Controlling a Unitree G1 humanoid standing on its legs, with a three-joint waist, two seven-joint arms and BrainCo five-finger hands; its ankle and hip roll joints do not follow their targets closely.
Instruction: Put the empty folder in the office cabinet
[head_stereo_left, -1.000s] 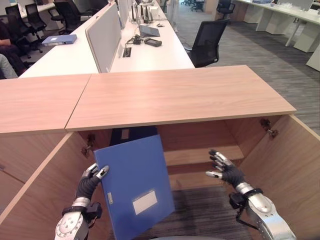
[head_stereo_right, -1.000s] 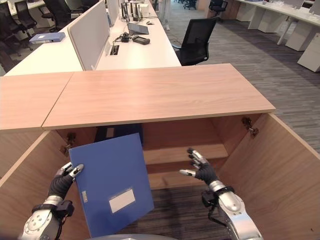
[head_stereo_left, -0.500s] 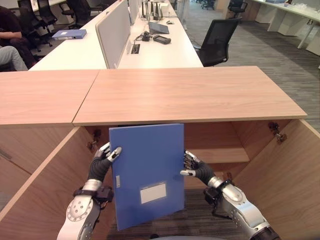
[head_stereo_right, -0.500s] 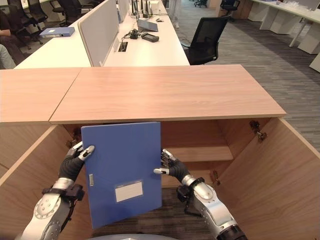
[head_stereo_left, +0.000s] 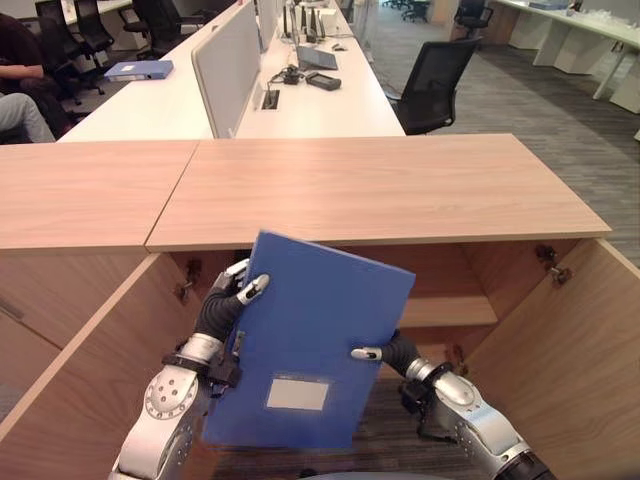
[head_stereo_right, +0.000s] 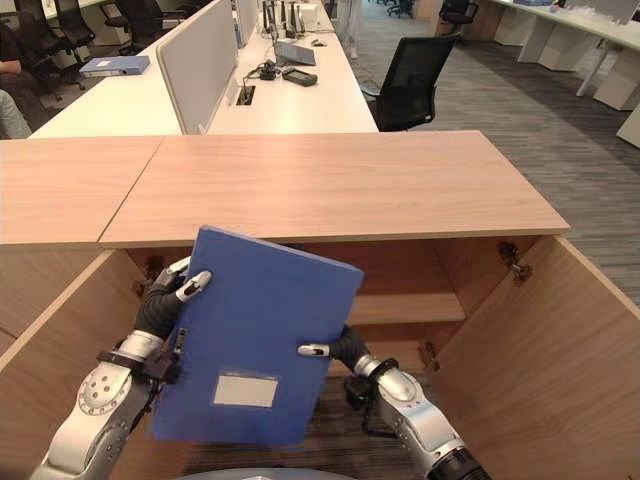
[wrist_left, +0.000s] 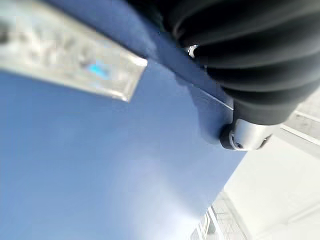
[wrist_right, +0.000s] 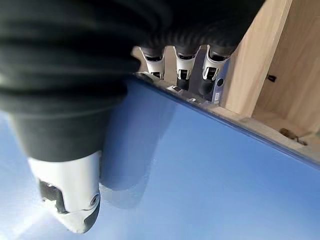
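While the left hand holds it, the blue folder (head_stereo_left: 315, 350) is now tipped: top edge leaning right and away, label face toward the camera, where half a second ago it hung nearly upright in front of the opening. It has also come up, so its top corner now overlaps the front edge of the cabinet top (head_stereo_left: 380, 190).

Left robot hand (head_stereo_left: 232, 295) grips the folder's left edge near the top, thumb over the front face and fingers wrapped behind. Same grip as before, just carried higher.

Right robot hand (head_stereo_right: 325, 350) is still open, just touching the right edge: thumb lies across the front cover, fingers (wrist_right: 182, 70) sit behind the edge, as the right wrist view shows. So not yet a two-handed hold, only the left hand closed on the folder.

Folder is in the air, just in front of the open office cabinet (head_stereo_left: 560, 330), not yet inside. Doors swung out left and right, inner shelf (head_stereo_left: 445, 310) visible behind and right of the folder.

My read: the tilt is a reorientation to get it under the top panel and onto the shelf. Insertion step is starting, not done. Risk is the raised top corner catching the panel edge.

Farther back: white tabletop (head_stereo_left: 320, 105) with a divider and clutter, another blue folder (head_stereo_left: 138, 70) far left, black office chair (head_stereo_left: 430, 85) far right.
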